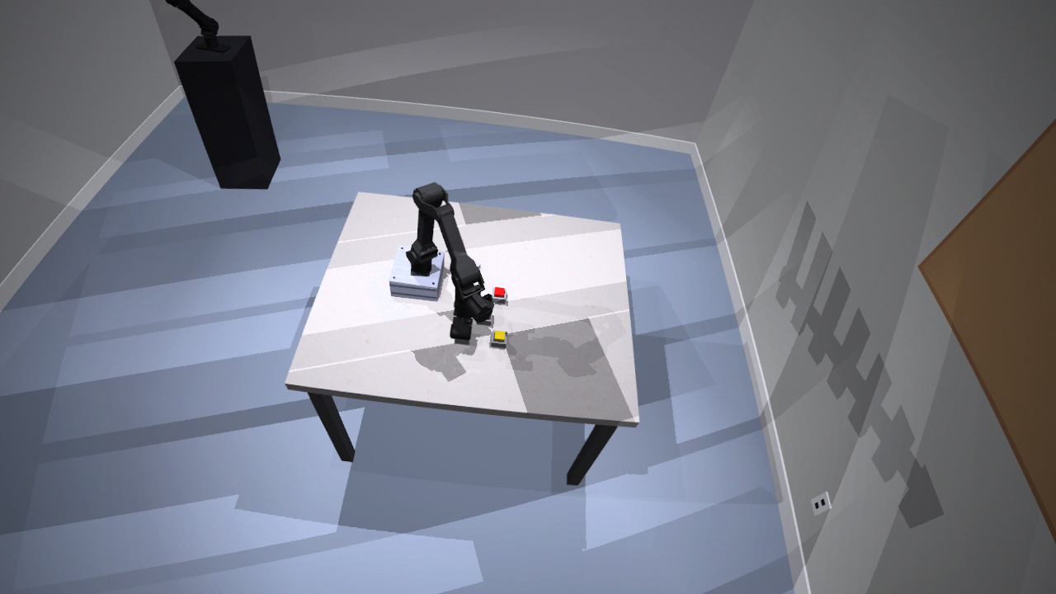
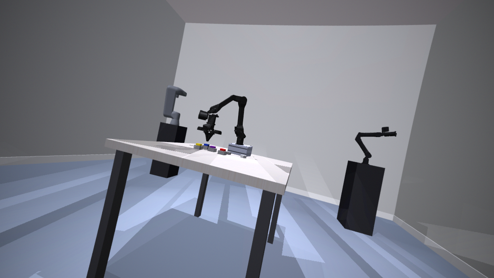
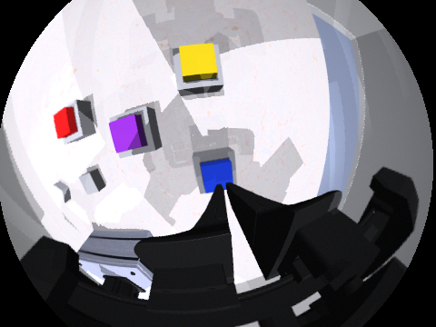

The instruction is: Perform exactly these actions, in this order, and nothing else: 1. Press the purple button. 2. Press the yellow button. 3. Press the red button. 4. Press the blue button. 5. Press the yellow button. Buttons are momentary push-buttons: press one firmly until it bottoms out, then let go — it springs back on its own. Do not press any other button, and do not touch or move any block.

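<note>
My gripper (image 3: 223,187) (image 2: 207,140) is shut and empty. Its fingertips are above the blue button (image 3: 217,174) (image 2: 206,144), overlapping its near edge in the wrist view; the exterior view shows a small gap over it. The yellow button (image 3: 198,62) (image 1: 499,336) (image 2: 198,144) stands beyond it. The purple button (image 3: 126,133) (image 2: 212,147) is left of the blue one in the wrist view. The red button (image 3: 65,123) (image 1: 499,292) (image 2: 222,149) is farther left. All the caps stand raised. In the top view the arm hides the blue button and most of the purple one.
A small grey block (image 3: 94,180) (image 2: 243,156) and another small grey block (image 3: 63,191) lie near the red and purple buttons. The arm's base box (image 1: 415,275) (image 2: 239,149) (image 3: 119,245) stands on the table (image 1: 354,346) (image 2: 262,172).
</note>
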